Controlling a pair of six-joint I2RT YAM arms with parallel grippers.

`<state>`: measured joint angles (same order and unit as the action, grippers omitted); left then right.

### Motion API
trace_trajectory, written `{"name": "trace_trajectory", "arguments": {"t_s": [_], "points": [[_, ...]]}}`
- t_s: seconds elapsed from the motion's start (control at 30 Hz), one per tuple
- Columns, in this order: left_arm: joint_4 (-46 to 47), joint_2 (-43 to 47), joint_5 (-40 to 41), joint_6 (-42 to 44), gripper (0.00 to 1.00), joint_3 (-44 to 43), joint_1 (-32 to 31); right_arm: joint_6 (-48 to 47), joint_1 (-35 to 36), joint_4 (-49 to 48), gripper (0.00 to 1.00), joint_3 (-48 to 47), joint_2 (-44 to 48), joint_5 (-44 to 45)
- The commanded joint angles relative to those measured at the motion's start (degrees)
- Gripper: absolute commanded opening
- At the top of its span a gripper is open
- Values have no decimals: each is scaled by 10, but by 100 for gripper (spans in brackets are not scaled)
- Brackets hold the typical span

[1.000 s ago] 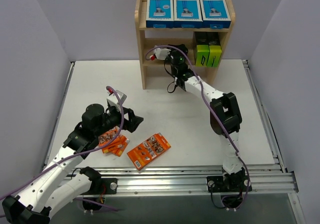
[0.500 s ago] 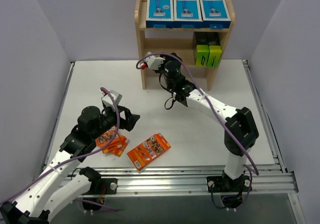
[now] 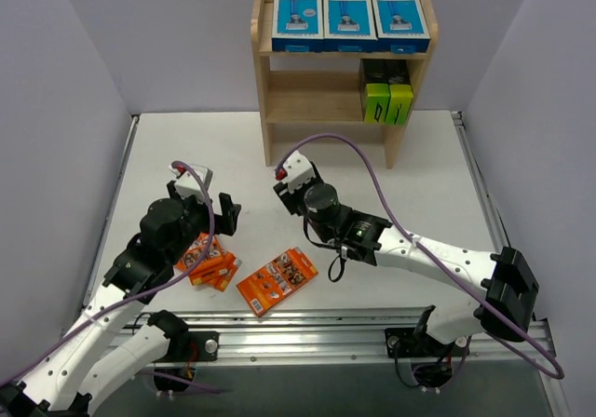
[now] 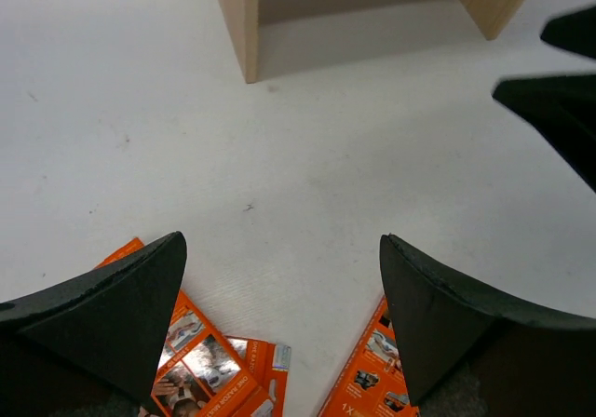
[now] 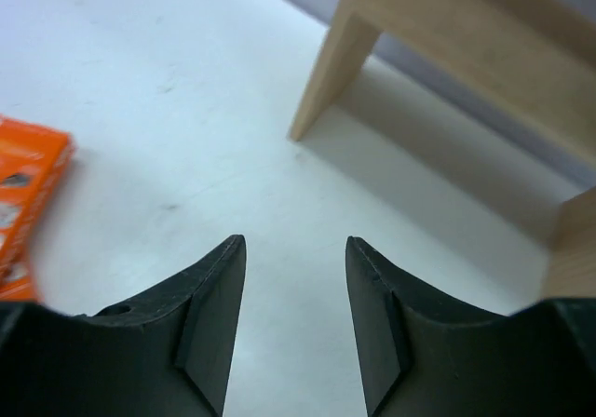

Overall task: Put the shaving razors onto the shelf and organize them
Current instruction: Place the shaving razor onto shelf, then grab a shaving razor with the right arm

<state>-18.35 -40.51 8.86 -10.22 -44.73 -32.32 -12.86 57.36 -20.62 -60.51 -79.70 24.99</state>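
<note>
Two spread hands, raised

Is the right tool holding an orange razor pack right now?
No: the right tool is open, with only white table showing in its gap.

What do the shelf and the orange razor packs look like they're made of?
The shelf looks like unfinished light wood: pale, matte, faint grain visible. The orange packs look like flat printed card, given the pictures on them; plastic fronts can't be ruled out.
</note>
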Motion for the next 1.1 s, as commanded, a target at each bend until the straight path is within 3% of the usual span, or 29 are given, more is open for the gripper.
{"name": "trace_trajectory", "arguments": {"t_s": [0.0,0.17,0.33,0.53,0.83,1.07], "points": [[-63,-10,88,4,94,-48,-1,192,44,2,43,55,44,-26],[-67,23,140,13,95,-1,2,308,107,-4,45,114,16,2],[-47,43,173,14,97,12,3,338,203,-28,45,129,-35,7],[-50,41,186,13,94,10,4,393,254,0,49,109,-80,28],[-60,57,193,16,94,3,7,462,255,10,63,134,-74,4],[-65,97,201,16,94,0,16,481,232,-31,66,79,-114,-56]]}}
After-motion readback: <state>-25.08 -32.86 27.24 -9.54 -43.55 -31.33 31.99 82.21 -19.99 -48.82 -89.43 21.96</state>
